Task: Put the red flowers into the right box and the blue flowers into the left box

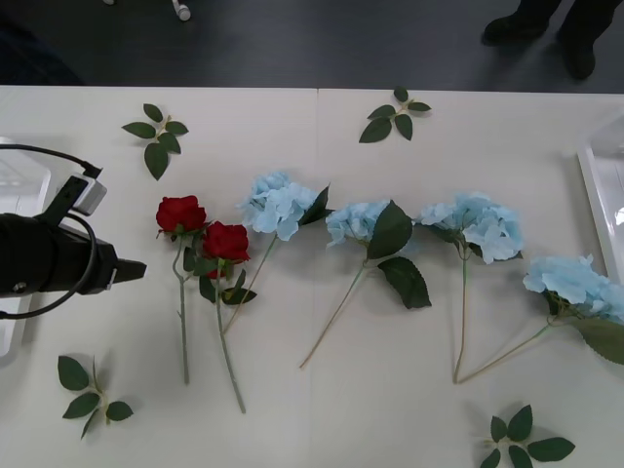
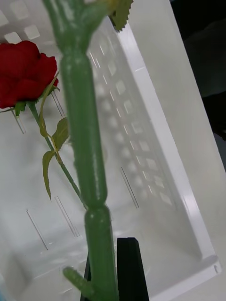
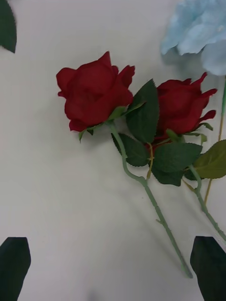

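Note:
Two red flowers (image 1: 180,213) (image 1: 226,241) lie side by side on the white table, left of centre, also seen as red flowers (image 3: 94,91) (image 3: 183,106) in the left wrist view. My left gripper (image 1: 135,269) (image 3: 113,273) hovers open just left of them. Several blue flowers (image 1: 278,205) (image 1: 356,222) (image 1: 478,224) (image 1: 575,283) lie in a row to their right. My right gripper (image 2: 110,277) is shut on a thick green stem (image 2: 84,141) over the right box (image 2: 155,141). A red flower head (image 2: 23,73) shows behind that stem, above the box floor. The left box (image 1: 19,185) sits at the left edge.
Loose green leaf sprigs lie about: one (image 1: 156,136) at the back left, one (image 1: 395,115) at the back centre, one (image 1: 90,390) at the front left, one (image 1: 522,444) at the front right. The right box's rim (image 1: 597,195) shows at the table's right edge.

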Robot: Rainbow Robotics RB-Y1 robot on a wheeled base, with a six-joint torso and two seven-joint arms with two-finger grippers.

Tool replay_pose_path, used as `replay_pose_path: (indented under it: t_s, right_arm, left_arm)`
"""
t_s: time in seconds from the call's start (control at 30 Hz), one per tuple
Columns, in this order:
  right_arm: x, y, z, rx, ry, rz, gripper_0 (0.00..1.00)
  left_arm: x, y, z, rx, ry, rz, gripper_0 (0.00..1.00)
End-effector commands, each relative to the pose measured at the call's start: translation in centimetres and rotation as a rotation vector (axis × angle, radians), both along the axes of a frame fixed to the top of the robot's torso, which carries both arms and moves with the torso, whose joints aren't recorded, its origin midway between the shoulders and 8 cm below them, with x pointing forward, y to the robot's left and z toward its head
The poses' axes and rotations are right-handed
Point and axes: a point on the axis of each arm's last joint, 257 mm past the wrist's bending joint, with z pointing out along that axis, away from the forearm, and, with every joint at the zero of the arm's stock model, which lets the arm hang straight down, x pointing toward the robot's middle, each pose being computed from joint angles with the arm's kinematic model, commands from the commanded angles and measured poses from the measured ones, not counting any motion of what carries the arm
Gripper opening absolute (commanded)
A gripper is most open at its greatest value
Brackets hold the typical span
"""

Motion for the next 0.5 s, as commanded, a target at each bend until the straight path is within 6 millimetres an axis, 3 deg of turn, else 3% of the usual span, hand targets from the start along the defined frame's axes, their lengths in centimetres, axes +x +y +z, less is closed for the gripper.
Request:
replay_pose_path:
  t_s: [0.03,0.4,0.5]
  right_arm:
    - [1.0,-0.2,-0.3,-0.059,-0.007,0.042,0.0]
    - [1.9,1.7,-5.6,-0.102,0.056,0.088,0.0]
    - [2.1,2.0,-6.3,-0.11,0.065,0.097,0.0]
  left_arm:
    - [1.1,-0.4,-0.5,-0.023,0.063,0.086,1.0]
    - [2.8,-3.1,-3.5,-0.092,0.205,0.189,1.0]
    - [3.5,-3.7,-4.1,-0.092,0.221,0.201,1.0]
